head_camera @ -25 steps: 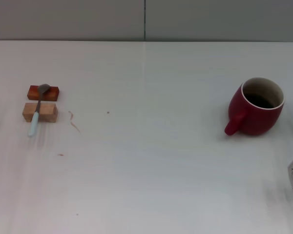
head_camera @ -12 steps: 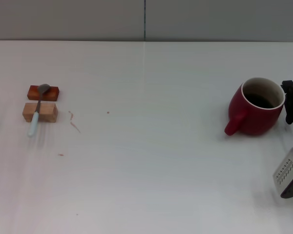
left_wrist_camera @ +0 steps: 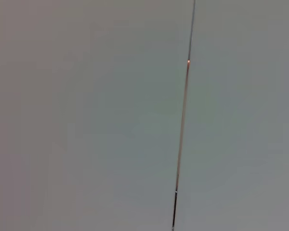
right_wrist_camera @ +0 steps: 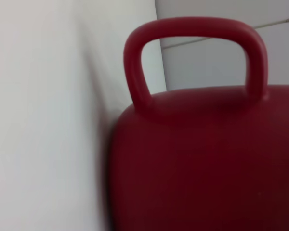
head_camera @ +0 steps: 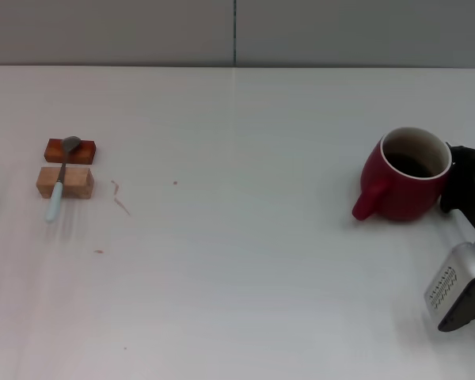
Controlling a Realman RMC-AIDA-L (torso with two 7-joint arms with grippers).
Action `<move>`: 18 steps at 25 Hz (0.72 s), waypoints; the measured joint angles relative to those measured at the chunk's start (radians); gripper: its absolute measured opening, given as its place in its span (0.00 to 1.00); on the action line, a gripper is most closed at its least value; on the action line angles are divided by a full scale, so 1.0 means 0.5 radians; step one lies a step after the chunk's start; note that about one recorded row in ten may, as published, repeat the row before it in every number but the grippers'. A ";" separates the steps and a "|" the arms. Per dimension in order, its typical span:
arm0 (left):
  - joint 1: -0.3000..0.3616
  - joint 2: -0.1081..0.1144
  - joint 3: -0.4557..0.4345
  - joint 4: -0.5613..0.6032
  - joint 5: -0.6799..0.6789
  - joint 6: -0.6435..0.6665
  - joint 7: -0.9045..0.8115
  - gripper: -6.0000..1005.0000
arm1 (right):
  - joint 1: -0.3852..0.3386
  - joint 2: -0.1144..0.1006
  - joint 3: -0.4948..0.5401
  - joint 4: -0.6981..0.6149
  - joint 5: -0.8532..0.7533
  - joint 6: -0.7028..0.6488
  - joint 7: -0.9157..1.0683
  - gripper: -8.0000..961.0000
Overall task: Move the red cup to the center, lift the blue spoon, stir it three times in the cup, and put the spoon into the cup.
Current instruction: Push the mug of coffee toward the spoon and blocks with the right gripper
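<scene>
If the right pincer, whose grip cannot be told, pushes the round dark-red mug fast, the mug could tip over.

The cup stands upright at the table's right, the right gripper touching its right side — far left, the spoon lies across two blocks.

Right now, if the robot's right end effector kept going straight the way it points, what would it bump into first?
The red cup. The right end effector sits against the cup's side opposite the handle, pointing at it, and the lower right of the right wrist view is filled by the cup.
</scene>
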 joint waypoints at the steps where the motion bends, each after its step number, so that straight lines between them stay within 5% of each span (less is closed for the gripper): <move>1: 0.000 0.000 0.000 0.000 0.000 0.000 0.000 0.84 | 0.002 0.001 0.000 0.011 -0.001 0.012 0.000 0.07; 18: 0.020 0.003 0.002 0.023 0.000 0.007 -0.001 0.84 | 0.084 0.009 0.023 0.235 0.003 0.077 0.002 0.07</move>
